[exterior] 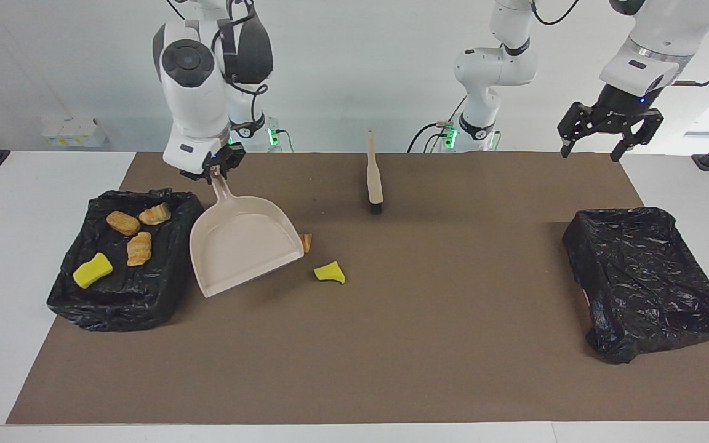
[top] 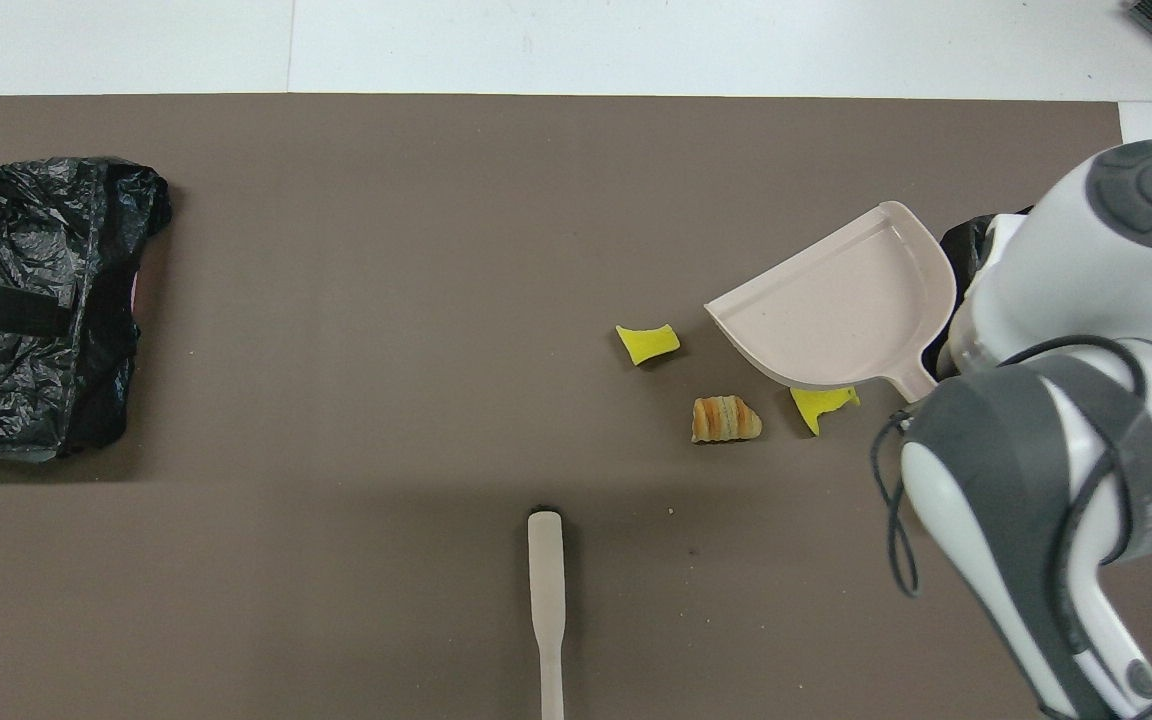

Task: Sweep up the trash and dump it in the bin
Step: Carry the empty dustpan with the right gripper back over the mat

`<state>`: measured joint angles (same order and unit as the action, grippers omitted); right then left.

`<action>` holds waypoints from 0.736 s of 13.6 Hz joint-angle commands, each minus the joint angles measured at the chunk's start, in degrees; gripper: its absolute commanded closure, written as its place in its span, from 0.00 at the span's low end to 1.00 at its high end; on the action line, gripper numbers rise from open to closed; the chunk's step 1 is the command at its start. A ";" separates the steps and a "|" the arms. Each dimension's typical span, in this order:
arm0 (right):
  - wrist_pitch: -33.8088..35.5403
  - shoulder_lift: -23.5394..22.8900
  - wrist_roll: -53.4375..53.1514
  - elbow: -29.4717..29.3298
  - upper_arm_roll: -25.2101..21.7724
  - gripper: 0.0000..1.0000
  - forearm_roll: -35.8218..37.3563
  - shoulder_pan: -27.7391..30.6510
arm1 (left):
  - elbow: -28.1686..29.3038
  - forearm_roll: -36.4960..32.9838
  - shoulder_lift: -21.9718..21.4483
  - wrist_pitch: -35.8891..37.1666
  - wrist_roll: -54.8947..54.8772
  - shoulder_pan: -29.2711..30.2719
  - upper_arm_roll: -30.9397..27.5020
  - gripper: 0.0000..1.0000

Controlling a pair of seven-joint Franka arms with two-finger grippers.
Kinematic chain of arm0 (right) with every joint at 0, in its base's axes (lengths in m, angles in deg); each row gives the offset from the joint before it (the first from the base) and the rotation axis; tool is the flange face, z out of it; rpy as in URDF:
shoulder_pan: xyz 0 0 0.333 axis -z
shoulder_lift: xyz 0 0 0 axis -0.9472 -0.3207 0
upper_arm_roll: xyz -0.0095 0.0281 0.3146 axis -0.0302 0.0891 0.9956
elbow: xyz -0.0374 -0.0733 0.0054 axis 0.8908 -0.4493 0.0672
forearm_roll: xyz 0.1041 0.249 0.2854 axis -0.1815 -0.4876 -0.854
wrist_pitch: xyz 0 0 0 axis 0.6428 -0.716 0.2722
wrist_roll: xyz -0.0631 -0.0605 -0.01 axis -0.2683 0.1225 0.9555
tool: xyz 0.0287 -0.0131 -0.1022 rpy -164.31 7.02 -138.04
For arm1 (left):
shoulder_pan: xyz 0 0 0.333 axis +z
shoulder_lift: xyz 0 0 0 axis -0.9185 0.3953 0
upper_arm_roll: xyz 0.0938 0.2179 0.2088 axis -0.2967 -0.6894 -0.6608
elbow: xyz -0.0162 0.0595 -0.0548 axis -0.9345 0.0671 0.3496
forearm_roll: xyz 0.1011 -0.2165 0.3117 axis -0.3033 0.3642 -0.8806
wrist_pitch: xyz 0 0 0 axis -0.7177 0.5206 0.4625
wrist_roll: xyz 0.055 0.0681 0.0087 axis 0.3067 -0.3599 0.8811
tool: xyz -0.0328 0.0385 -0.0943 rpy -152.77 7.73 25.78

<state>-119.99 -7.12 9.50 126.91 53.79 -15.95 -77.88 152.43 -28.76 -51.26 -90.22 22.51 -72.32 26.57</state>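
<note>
My right gripper (exterior: 214, 171) is shut on the handle of the beige dustpan (exterior: 240, 246), which hangs tilted over the mat beside the bin (exterior: 65, 295) at the right arm's end. In that bin lie three pastry lumps (exterior: 140, 248) and a yellow sponge chunk (exterior: 93, 271). Loose trash on the mat: a yellow piece (top: 648, 343), a pastry piece (top: 726, 419) and a second yellow piece (top: 821, 405) partly under the dustpan (top: 841, 320). The beige brush (exterior: 375, 175) lies on the mat close to the robots. My left gripper (exterior: 607, 132) waits open in the air at the left arm's end.
A second black-lined bin (exterior: 644, 277) stands at the left arm's end of the brown mat (exterior: 391, 344). The right arm's bulk covers most of the first bin (top: 966, 245) in the overhead view. White table shows around the mat.
</note>
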 commanded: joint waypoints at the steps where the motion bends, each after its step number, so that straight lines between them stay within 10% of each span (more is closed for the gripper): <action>1: -3.32 -1.61 -15.84 -0.14 -0.38 1.00 -1.93 -5.35 | -0.74 -0.47 -0.19 1.48 0.09 -0.11 -0.13 0.00; 10: -16.61 -23.19 -42.05 -14.95 -0.55 1.00 -6.24 -25.38 | -0.74 -0.47 -0.19 1.48 -0.17 -0.11 -0.13 0.00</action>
<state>-136.49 -21.88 -27.38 121.33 53.88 -21.25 -99.47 152.43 -28.77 -51.26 -90.15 22.51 -72.32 26.58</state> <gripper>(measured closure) 0.678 0.000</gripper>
